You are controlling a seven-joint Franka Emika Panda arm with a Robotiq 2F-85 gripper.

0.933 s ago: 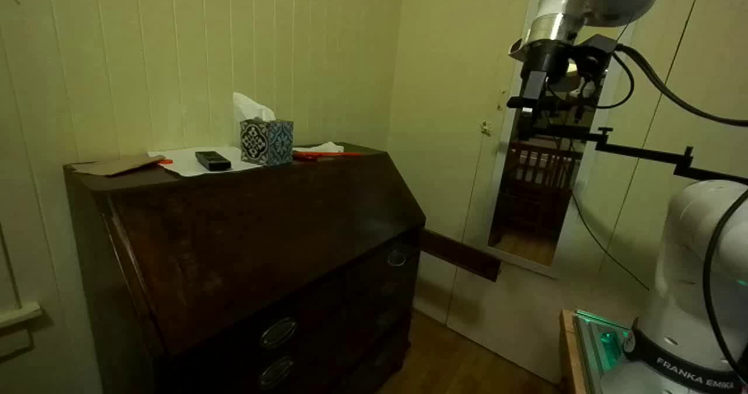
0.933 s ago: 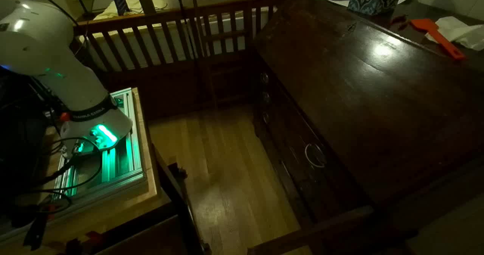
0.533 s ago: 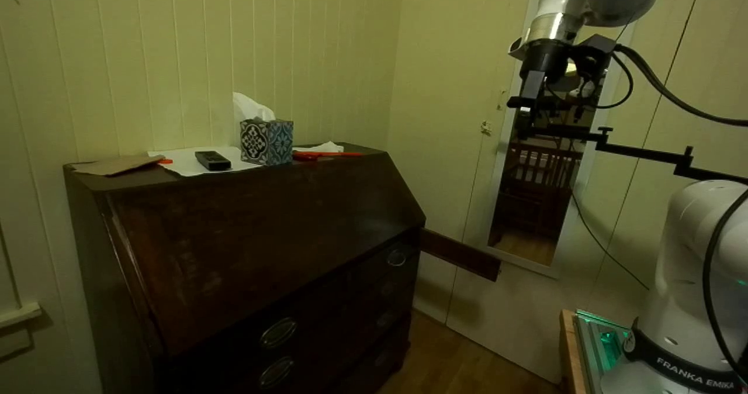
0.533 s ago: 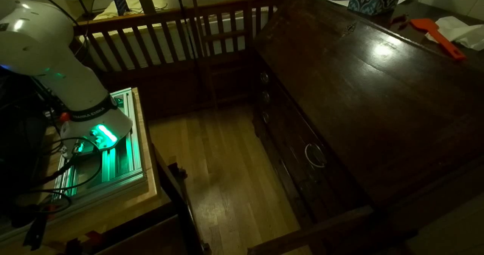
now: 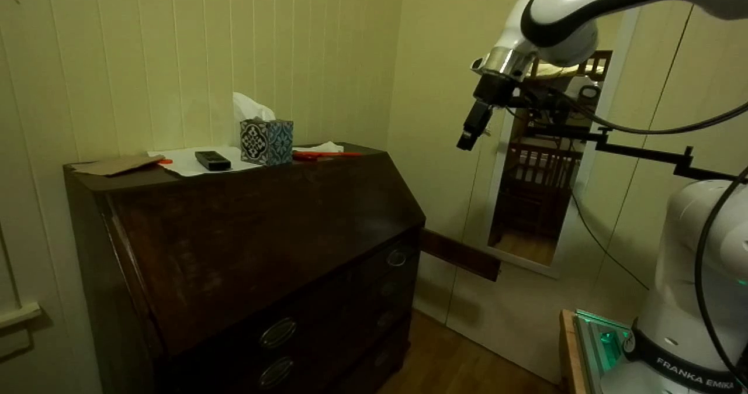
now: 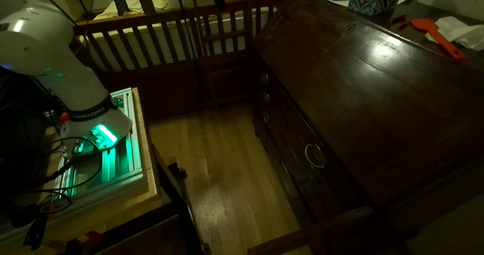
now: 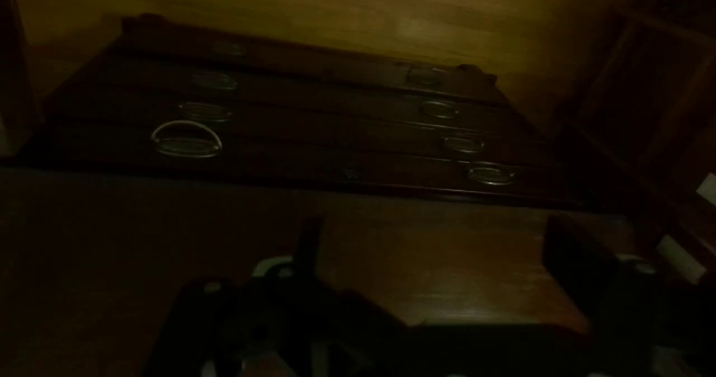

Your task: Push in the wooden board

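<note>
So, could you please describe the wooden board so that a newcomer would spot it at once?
Start from the large dark-brown desk with the slanted panel. In an exterior view, just under that panel's lower right corner, the wooden board juts out from the desk's front. Unlike the drawers beside it, with their metal handles, it is a long, narrow, protruding slat.

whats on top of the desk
On the desk: a tissue box, dark device, white paper, brown sheet, orange tool, small red item and something white and crumpled. A red tip shows beside the brown sheet; anything under that sheet or the tissue box is covered.
</note>
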